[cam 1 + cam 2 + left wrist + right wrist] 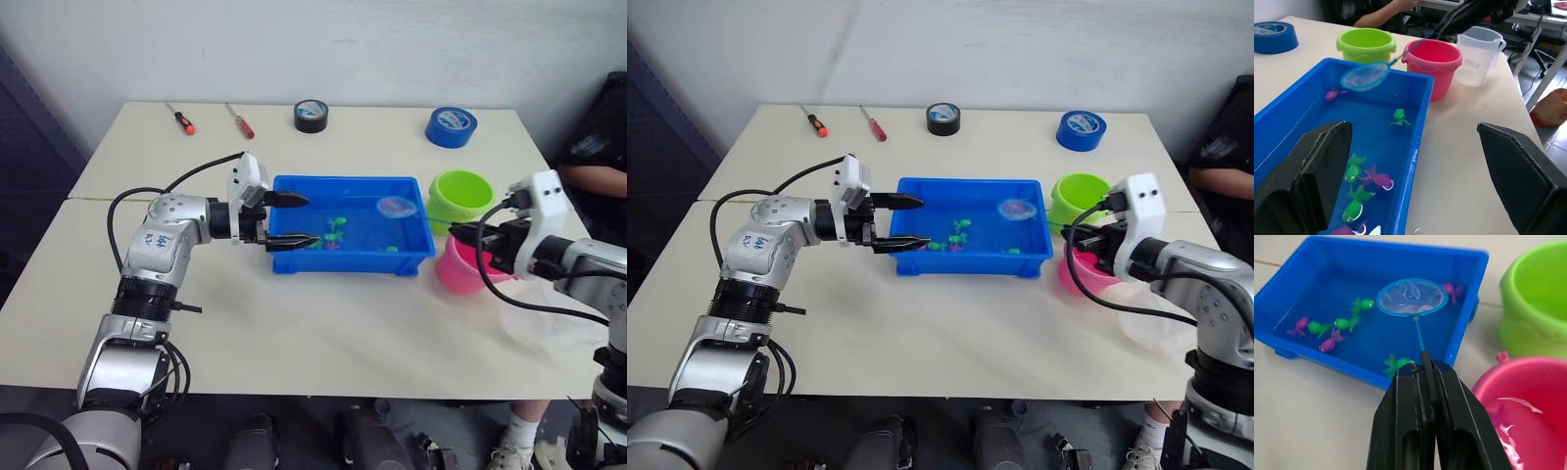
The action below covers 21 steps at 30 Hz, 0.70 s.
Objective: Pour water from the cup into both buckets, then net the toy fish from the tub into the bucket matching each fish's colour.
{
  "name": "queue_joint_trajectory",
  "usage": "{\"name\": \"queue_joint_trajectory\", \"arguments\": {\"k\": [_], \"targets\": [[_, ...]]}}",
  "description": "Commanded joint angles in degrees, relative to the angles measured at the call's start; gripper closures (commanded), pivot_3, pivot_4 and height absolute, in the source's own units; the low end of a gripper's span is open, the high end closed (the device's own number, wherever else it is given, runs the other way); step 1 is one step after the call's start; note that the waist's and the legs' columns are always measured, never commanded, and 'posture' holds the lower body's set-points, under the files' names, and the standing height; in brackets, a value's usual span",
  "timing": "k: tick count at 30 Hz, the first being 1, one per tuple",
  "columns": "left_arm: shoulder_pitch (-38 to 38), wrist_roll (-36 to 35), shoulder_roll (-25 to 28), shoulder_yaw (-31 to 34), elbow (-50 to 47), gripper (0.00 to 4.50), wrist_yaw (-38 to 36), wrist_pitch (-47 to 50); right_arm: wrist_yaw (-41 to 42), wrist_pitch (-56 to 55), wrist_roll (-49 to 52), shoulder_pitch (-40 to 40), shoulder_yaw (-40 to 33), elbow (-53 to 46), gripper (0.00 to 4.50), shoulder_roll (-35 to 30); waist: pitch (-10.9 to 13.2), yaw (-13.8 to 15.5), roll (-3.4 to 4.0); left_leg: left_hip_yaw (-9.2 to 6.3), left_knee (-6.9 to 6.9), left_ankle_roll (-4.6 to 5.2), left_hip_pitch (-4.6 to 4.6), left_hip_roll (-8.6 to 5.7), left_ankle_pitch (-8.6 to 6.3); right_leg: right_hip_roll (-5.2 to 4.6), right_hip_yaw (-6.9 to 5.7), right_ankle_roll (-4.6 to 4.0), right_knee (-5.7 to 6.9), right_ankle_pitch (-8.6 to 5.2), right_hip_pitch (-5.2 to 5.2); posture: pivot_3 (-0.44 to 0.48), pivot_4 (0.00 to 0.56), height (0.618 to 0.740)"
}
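The blue tub (353, 258) sits mid-table, holding water and several toy fish, green (1362, 304) and pink (1451, 289). My left gripper (310, 219) is open, its fingers over the tub's left end with nothing between them. My right gripper (1425, 372) is shut on the net's thin handle. The net's blue hoop (396, 207) hovers over the tub's far right part, next to a pink fish. Right of the tub stand the green bucket (460, 191) and, nearer, the pink bucket (453, 272). The clear cup (1476, 54) stands beside the pink bucket, under my right arm.
Along the table's back edge lie two screwdrivers (181, 119), a black tape roll (311, 116) and a blue tape roll (452, 126). A person (598, 147) sits at the table's right side. Bare tabletop lies in front of the tub.
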Motion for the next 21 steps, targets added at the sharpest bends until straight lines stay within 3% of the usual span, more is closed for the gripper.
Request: {"name": "queue_joint_trajectory", "arguments": {"k": [1,8,21], "targets": [[0.25,-0.10,1.14,1.73,-2.87,0.02,1.88,0.26,-0.44,-3.37,-2.03,-2.66,2.91,4.61,4.50,0.60,0.00,-0.18,0.00,-0.01,0.02,0.00,0.00,0.00,0.00,0.00,-0.01,0.00,0.00,0.00,0.00,0.000,0.150,0.740],[-0.07,0.16,1.37,3.13,-3.09,0.02,6.74,1.13,-1.96,-7.83,-5.96,-7.58,7.07,13.43,4.50,2.94,0.00,-0.53,0.00,0.00,0.03,0.02,0.00,0.02,-0.01,0.02,-0.01,0.00,0.05,0.00,-0.03,0.000,0.150,0.740],[0.25,-0.42,2.35,3.21,-4.48,0.02,7.36,1.56,-1.79,-14.47,-10.28,-11.67,10.19,21.75,4.50,4.75,0.00,-0.47,0.00,0.00,0.02,0.01,-0.02,0.01,0.00,-0.01,-0.04,0.00,0.04,0.00,-0.04,0.000,0.150,0.740]]}}
